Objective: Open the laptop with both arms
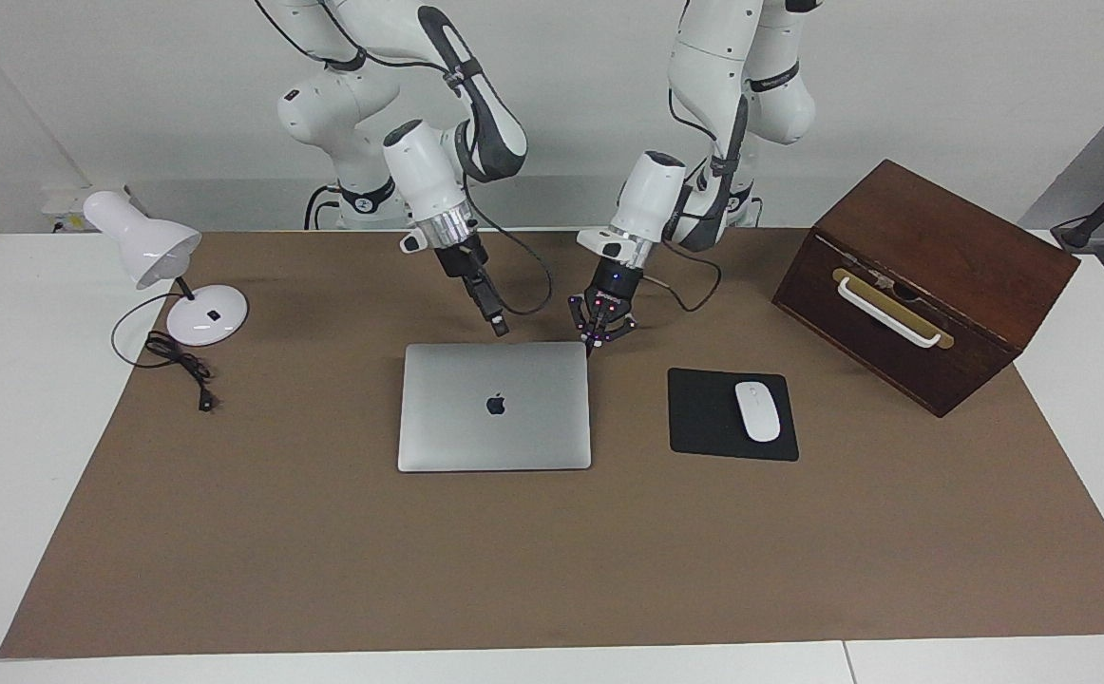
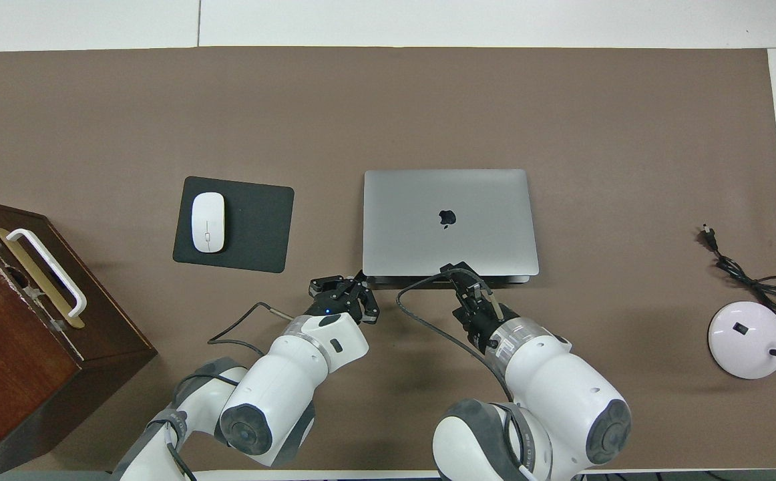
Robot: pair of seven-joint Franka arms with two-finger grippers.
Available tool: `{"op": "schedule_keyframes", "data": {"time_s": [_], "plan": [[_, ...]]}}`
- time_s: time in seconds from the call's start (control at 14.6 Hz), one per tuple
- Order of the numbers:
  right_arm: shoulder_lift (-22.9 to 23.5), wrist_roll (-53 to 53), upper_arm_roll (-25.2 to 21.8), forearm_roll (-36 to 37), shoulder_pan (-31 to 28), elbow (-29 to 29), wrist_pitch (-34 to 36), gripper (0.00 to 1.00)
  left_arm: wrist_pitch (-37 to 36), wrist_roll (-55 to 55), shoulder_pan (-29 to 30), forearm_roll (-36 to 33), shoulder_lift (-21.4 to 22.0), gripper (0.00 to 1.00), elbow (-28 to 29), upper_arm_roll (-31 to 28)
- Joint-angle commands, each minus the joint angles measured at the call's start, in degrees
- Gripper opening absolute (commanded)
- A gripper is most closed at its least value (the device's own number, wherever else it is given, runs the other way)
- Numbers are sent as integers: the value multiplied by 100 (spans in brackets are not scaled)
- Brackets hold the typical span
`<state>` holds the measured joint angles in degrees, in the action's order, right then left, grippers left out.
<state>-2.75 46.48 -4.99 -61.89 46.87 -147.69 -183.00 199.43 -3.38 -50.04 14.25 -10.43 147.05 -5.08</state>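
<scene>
Closed laptop (image 1: 494, 407) lying flat mid-bench beside a black mouse pad (image 1: 709, 418), left gripper (image 1: 598, 344) pressed together at its robot-side corner toward the left arm's end, right gripper (image 1: 499, 328) just above the same edge, fingers impossible to tell spread or pressed together

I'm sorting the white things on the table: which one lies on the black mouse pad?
The white mouse, lying flat on the black mouse pad beside the closed laptop. The white desk lamp stands on the brown mat at the right arm's end instead.
</scene>
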Motion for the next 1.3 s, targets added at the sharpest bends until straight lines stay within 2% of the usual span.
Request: {"op": "schedule_keyframes", "data": {"time_s": [0.0,0.48,1.23], "plan": [[99,-297,42,-183,-126,178,-8,100,123,-13,-129,174,-257,0,-203,-72],[257,-745,42,-183,-530,504,362,100,131,-22,-129,183,-459,0,-396,-81],[539,-842,42,-174,-592,759,388,100,131,-22,-129,174,-644,0,-493,-81]]}}
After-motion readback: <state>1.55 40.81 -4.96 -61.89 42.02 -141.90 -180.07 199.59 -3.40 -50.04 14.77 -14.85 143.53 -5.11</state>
